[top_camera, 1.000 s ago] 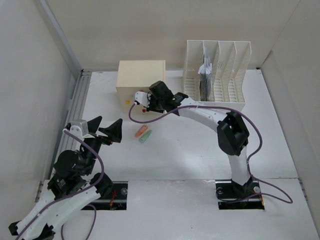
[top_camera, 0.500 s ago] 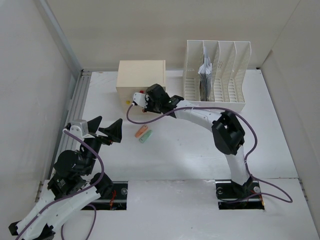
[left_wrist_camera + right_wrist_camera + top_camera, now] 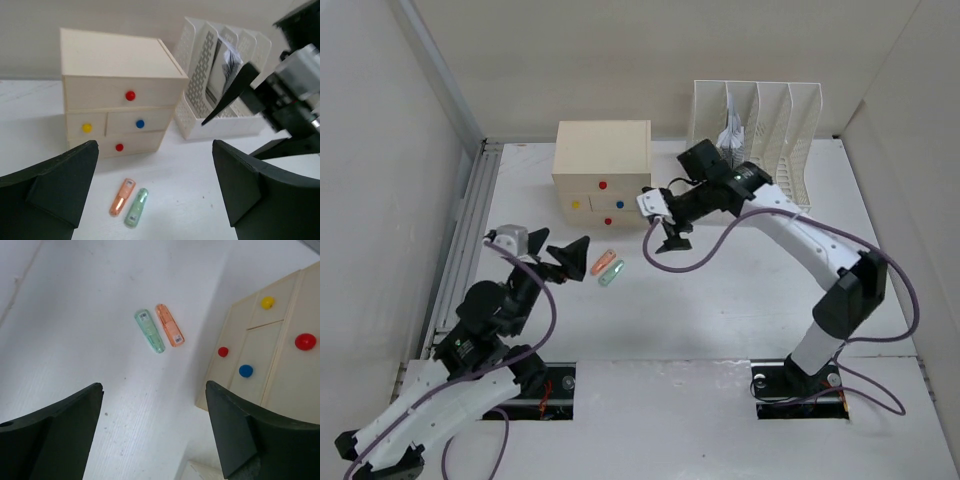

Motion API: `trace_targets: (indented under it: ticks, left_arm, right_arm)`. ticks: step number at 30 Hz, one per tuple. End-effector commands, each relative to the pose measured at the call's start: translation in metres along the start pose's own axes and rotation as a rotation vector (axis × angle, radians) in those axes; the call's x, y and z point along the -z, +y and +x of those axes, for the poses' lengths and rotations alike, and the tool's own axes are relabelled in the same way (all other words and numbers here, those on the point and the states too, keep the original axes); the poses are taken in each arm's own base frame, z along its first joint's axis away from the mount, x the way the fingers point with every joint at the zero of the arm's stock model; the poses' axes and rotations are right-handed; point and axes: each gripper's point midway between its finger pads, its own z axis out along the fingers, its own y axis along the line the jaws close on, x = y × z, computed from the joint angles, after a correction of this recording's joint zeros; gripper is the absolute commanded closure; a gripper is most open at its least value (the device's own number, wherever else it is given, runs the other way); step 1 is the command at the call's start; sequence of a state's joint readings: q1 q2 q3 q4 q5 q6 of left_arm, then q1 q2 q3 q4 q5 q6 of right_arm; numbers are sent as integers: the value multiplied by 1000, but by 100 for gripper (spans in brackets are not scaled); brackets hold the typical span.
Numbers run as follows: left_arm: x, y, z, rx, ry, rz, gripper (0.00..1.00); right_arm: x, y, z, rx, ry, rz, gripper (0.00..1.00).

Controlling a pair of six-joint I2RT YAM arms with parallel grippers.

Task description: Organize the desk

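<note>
On the white desk (image 3: 720, 310) an orange marker (image 3: 603, 263) and a green marker (image 3: 611, 273) lie side by side in front of the cream drawer box (image 3: 603, 150). My left gripper (image 3: 555, 247) hovers open just left of them; its wrist view shows the orange marker (image 3: 122, 197) and green marker (image 3: 136, 208) between its spread fingers, lower down. My right gripper (image 3: 660, 218) hangs open to the right of the box front, holding nothing. From its wrist view the green marker (image 3: 149, 331) and orange marker (image 3: 169, 331) lie ahead, the box (image 3: 270, 370) at right.
The drawer box (image 3: 115, 60) has red, yellow and blue knobs, all drawers shut. A white slotted file rack (image 3: 760, 130) with papers (image 3: 732, 140) stands at the back right. A grey rail (image 3: 470, 220) runs along the left edge. Side walls enclose the desk.
My right gripper has pulled back from the drawer box front toward the right and opened. My left gripper has moved forward and right, closer to the two markers.
</note>
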State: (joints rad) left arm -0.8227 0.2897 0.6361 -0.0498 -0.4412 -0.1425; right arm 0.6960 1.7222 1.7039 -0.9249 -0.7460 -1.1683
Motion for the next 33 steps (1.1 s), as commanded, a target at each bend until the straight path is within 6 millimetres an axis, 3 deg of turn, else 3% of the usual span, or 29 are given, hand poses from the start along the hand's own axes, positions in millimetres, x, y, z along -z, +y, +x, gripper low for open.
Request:
trace_targets:
  ticks: [1, 3, 5, 6, 7, 8, 9, 11, 13, 15, 17, 18, 22, 29, 33]
  left_arm:
    - [-19, -33, 15, 64, 69, 105, 3]
    - [-38, -37, 44, 66, 179, 74, 3]
    - [-50, -42, 71, 80, 281, 60, 3]
    - [-53, -44, 79, 130, 304, 44, 5]
    - [-54, -47, 87, 151, 325, 50, 8]
    - [-57, -52, 90, 189, 319, 61, 10]
    - [-56, -51, 109, 210, 349, 56, 15]
    - [-55, -50, 123, 281, 351, 44, 21]
    - [-52, -41, 145, 301, 347, 23, 22]
    - [-52, -36, 152, 306, 314, 10, 23]
    - [-46, -25, 169, 295, 320, -18, 23]
    - [-45, -20, 173, 282, 314, -34, 23]
    - [-45, -9, 176, 253, 285, -64, 20]
    - [-47, 10, 201, 164, 331, -154, 19]
    - [-63, 25, 202, 161, 338, -269, 21]
  right_arm:
    - [21, 32, -4, -33, -112, -81, 11]
    - [31, 35, 3, -73, -141, -63, 17]
    - [48, 33, 3, -96, -187, -29, 39]
    - [53, 36, 4, -113, -198, -26, 91]
    - [54, 40, 7, -155, -208, -30, 100]
    - [61, 41, 7, -163, -224, -15, 100]
    - [64, 43, 9, -169, -221, -8, 100]
    - [69, 51, 8, -172, -230, -2, 100]
    - [76, 50, 13, -178, -224, 27, 97]
    - [81, 52, 16, -183, -220, 42, 84]
    - [84, 51, 19, -184, -218, 58, 58]
    - [86, 51, 21, -197, -226, 60, 55]
    - [89, 48, 22, -194, -225, 73, 55]
    - [89, 48, 23, -214, -239, 65, 51]
    - [91, 48, 22, -217, -257, 68, 51]
